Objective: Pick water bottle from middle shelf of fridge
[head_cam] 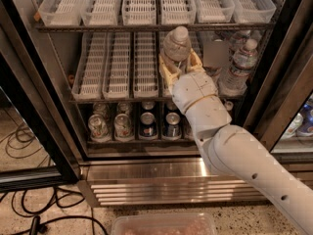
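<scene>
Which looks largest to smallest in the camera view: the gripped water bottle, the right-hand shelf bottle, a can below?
The water bottle, held in the gripper at the front of the middle shelf, and the right-hand bottle look alike. The gripped one is nearer, so they stay unranked.
The can looks smallest.

Gripper (179, 61) clamped round water bottle (176, 43) at middle shelf (117, 100), more bottles (241, 65) right, cans (146, 125) underneath.

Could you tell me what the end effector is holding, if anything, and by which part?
The end effector grips the water bottle around its lower body, in front of the middle shelf.
</scene>
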Tool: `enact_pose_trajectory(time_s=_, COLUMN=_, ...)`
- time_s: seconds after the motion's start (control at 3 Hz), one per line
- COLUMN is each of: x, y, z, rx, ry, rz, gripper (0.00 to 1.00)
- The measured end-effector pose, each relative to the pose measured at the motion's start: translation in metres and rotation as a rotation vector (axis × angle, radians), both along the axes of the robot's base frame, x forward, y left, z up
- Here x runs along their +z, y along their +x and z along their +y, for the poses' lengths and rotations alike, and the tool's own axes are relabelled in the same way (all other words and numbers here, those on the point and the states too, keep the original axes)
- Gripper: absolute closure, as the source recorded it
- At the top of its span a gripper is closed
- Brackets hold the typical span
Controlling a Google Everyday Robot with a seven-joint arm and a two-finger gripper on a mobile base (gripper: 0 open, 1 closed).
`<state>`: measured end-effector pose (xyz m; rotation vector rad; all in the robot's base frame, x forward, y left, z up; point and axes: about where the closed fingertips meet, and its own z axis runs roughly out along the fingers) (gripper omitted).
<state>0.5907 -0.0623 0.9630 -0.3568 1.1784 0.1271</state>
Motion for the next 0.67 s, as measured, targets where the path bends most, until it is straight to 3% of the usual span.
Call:
enact_pose_trajectory(time_s=0.33, x=-0.019, y=-0.021, z=0.000, rx=0.086, ry=-0.023, rz=0.116, gripper=1.00)
enact_pose_trajectory(time_s=0.67, x=-0.060, y=-0.044, z=-0.028, rx=0.123, ry=-0.003, rz=0.338, gripper=1.00)
